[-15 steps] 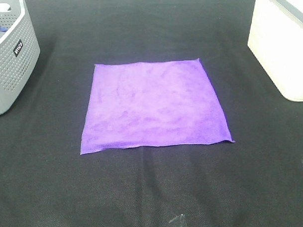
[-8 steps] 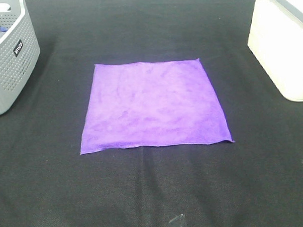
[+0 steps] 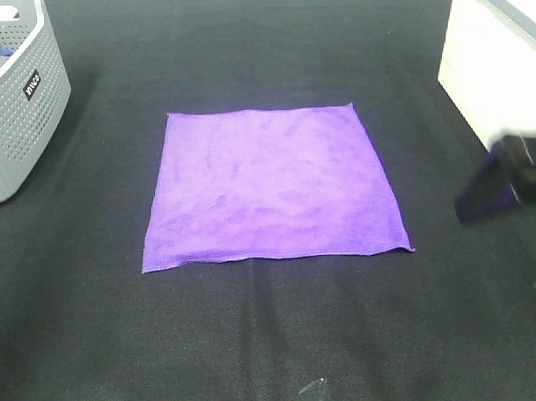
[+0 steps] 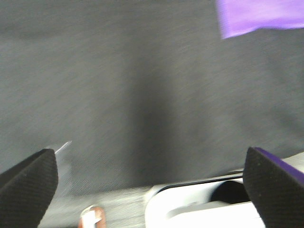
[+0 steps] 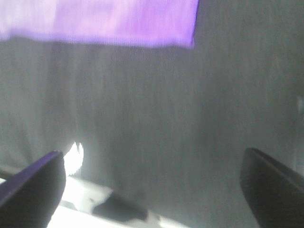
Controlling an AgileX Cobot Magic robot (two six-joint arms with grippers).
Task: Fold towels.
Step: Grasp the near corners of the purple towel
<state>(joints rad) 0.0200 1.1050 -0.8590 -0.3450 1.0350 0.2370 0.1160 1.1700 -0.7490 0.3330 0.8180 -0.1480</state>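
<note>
Right gripper (image 3: 499, 179), blurred but seemingly spread wide, hovers closer to the purple towel's (image 3: 267, 183) near-right corner than the left gripper (image 4: 148, 161), likewise spread.

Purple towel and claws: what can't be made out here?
Right gripper: a blur at the exterior view's right edge.
Left gripper: left wrist view shows fingertips only.
Grey basket: contents hidden by its wall and frame edge.
Purple towel: wrist views blurred, part only.
</note>
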